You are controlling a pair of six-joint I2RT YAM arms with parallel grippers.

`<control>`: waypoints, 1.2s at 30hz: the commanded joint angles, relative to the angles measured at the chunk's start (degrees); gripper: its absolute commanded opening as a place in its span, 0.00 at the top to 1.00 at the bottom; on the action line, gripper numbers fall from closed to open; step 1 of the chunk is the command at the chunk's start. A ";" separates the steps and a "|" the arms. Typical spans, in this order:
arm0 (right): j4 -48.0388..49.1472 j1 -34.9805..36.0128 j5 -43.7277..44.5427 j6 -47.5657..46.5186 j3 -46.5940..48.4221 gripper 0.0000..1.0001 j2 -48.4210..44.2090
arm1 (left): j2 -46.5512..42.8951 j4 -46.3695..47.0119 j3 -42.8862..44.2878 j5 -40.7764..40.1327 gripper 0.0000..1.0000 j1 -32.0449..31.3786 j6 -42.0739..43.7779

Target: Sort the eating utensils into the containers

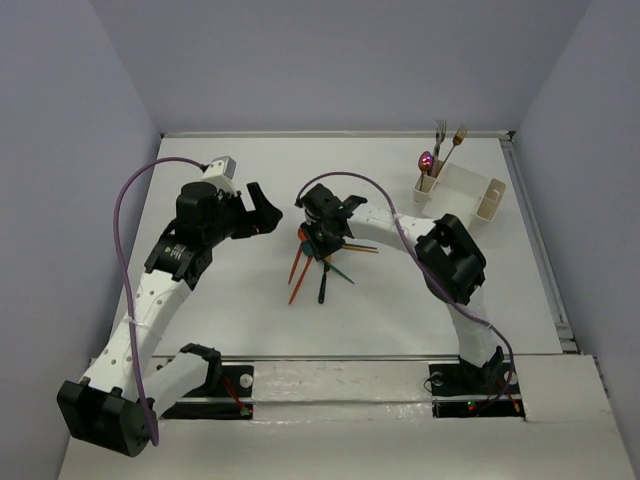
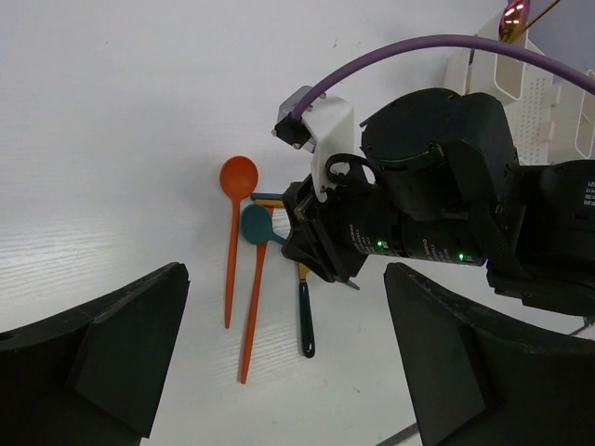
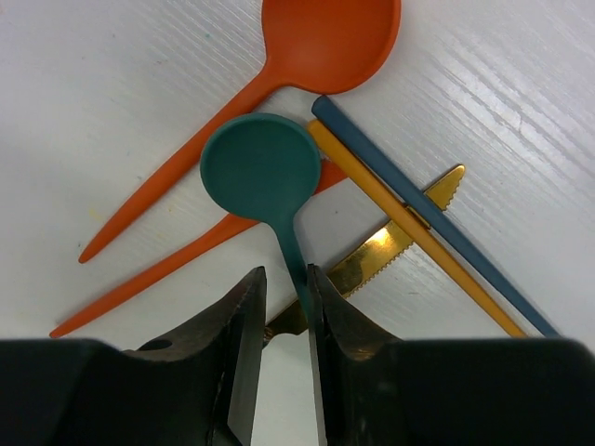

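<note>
Several eating utensils lie in a loose pile mid-table. My right gripper (image 1: 320,238) (image 3: 286,288) is down over the pile. The thin handle of a teal spoon (image 3: 260,172) (image 2: 255,223) runs between its jaws, against one finger, with a narrow gap to the other. Around it lie an orange spoon (image 3: 325,37) (image 2: 238,177), another orange utensil (image 3: 186,255), a gold serrated knife (image 3: 390,246), a yellow stick (image 3: 409,223) and a blue stick (image 3: 428,209). My left gripper (image 1: 262,212) (image 2: 284,307) hovers wide open just left of the pile. The containers (image 1: 462,195) stand at the back right.
A white cup (image 1: 427,188) at the bin's left end holds a purple spoon (image 1: 427,158) and two upright forks (image 1: 440,135). A dark-handled knife (image 2: 305,321) points toward the near edge. The right arm's purple cable (image 2: 446,45) arcs over the pile. Walls close in the table.
</note>
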 commanded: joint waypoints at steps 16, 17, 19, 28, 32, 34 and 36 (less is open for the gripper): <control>-3.45 0.47 3.27 -0.52 5.30 0.86 3.99 | -1.19 2.19 4.37 1.75 0.01 0.32 1.71; -3.54 0.47 3.27 -0.26 5.47 0.93 3.47 | -1.19 2.18 4.71 1.66 0.01 0.32 1.89; -3.72 0.47 4.22 0.01 6.17 0.93 1.98 | -1.10 2.01 5.33 1.40 0.01 0.32 2.15; 0.58 -7.33 13.45 3.87 7.68 0.93 -14.55 | -0.13 4.91 7.97 3.85 0.01 0.32 1.80; 7.61 -19.28 18.56 7.30 0.11 0.93 -29.03 | -1.97 6.75 5.16 7.55 0.01 0.32 1.63; 11.56 -26.90 22.32 7.74 -3.57 0.93 -32.73 | -3.29 7.19 3.58 8.78 0.01 0.32 1.63; 14.63 -31.41 28.10 6.69 -5.50 0.93 -36.06 | -4.00 7.19 2.44 9.39 0.01 0.32 1.36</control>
